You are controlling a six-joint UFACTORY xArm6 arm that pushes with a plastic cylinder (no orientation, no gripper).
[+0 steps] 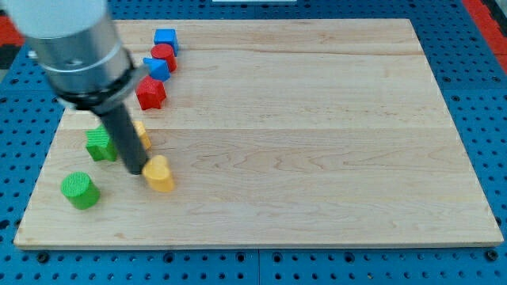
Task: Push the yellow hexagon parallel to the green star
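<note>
Camera view: ribbed green cylinder (79, 190) (wooden board (317, 119))

The arm enters from the view's top left, its wide grey cylindrical body leaning toward the lower right. From it a straight dark rod slants downward, and my tip (136, 172) rests low on the tabletop (317, 142).

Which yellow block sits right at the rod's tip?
Start at the wooden board, near its left edge. Below the green star, my tip touches a yellow block. The other yellow block is half hidden behind the rod; this one shows fully.
</note>
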